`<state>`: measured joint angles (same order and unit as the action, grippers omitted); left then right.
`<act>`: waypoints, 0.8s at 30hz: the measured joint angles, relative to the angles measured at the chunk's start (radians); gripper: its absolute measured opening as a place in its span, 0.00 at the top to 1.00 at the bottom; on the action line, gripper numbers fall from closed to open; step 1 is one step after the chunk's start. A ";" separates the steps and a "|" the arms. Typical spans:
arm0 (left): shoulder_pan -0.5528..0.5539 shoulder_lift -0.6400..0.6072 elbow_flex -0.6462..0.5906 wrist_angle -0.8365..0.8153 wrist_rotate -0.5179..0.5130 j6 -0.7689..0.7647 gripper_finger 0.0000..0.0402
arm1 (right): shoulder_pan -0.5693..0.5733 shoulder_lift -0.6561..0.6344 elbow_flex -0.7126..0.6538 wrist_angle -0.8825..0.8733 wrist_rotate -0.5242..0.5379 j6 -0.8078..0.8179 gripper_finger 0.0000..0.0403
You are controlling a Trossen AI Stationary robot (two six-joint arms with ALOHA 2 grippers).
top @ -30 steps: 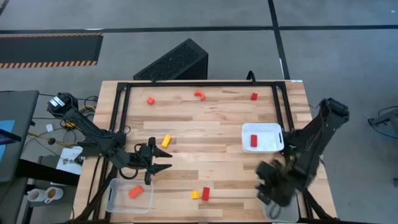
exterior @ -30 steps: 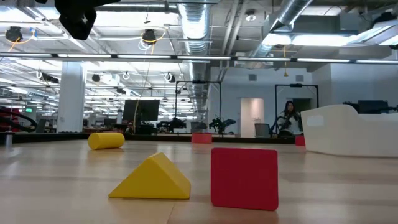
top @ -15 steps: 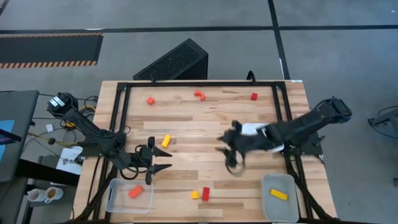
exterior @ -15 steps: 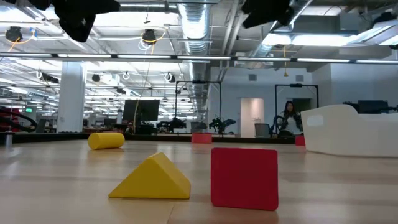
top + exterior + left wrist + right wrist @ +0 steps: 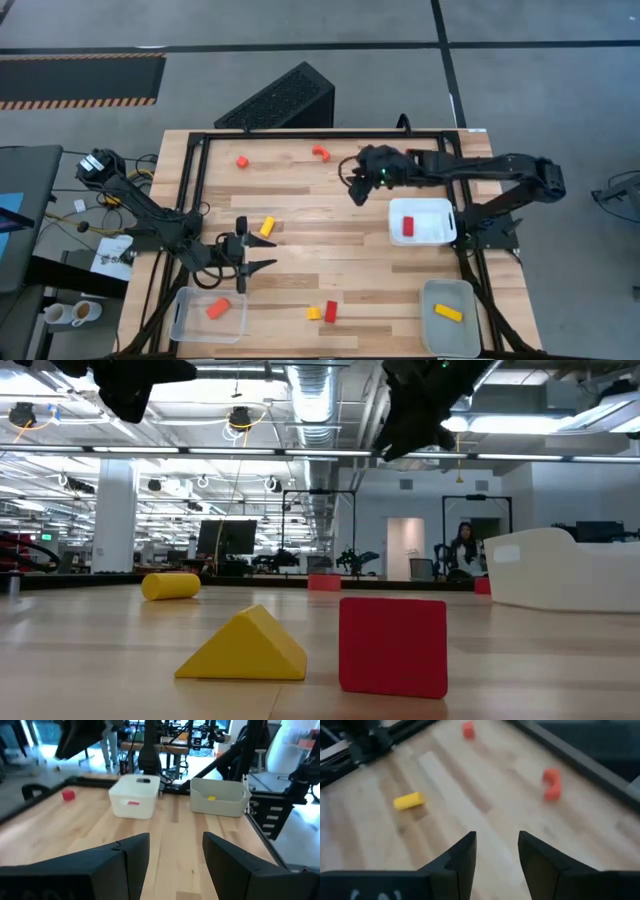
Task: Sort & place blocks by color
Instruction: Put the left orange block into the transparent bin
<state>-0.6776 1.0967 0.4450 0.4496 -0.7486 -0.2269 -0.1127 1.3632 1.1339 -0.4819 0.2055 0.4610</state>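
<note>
Loose blocks lie flat on the wooden table: an orange arch (image 5: pixel 321 152), a red-orange block (image 5: pixel 242 160), a red cube (image 5: pixel 408 154), a yellow bar (image 5: pixel 267 226), and a yellow wedge (image 5: pixel 313 312) beside a red block (image 5: pixel 331 311). One red block (image 5: pixel 408 226) lies in the white tray (image 5: pixel 432 207), an orange one (image 5: pixel 218 308) in the clear tray (image 5: pixel 190 322), a yellow one (image 5: pixel 449 313) in the near-right tray (image 5: pixel 463 338). My right gripper (image 5: pixel 352 190) hangs open above the far middle, near the arch (image 5: pixel 551 784). My left gripper (image 5: pixel 262 260) waits open, near left.
A black frame (image 5: pixel 320 134) runs along the table's far, left and right edges. A dark slatted box (image 5: pixel 280 100) stands beyond the far edge. Bare wood (image 5: pixel 330 250) lies between the two grippers. A person (image 5: pixel 464 546) shows far off in the room.
My right arm has swung from over the near-right tray, across the table's middle, up toward the far edge near the orange arch. With the gripper gone, a yellow block shows lying in that tray. The left arm has kept still.
</note>
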 joint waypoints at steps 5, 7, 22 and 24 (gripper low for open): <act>0.002 0.000 0.000 -0.134 -0.004 -0.176 0.58 | 0.244 0.000 0.000 -0.002 0.146 0.017 0.64; 0.011 0.000 0.000 -0.160 -0.045 -0.200 0.58 | 0.339 0.000 0.000 -0.001 0.257 0.021 0.65; 0.555 -0.016 0.296 -0.862 0.110 -0.223 0.58 | 0.679 0.003 -0.001 0.179 0.634 -0.040 0.71; 0.671 -0.015 0.327 -0.967 0.152 -0.231 0.58 | 0.690 0.013 0.001 0.197 0.700 -0.030 0.71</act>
<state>-0.0071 1.0812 0.7724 -0.5171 -0.5962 -0.4577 0.5772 1.3763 1.1346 -0.2853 0.9053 0.4314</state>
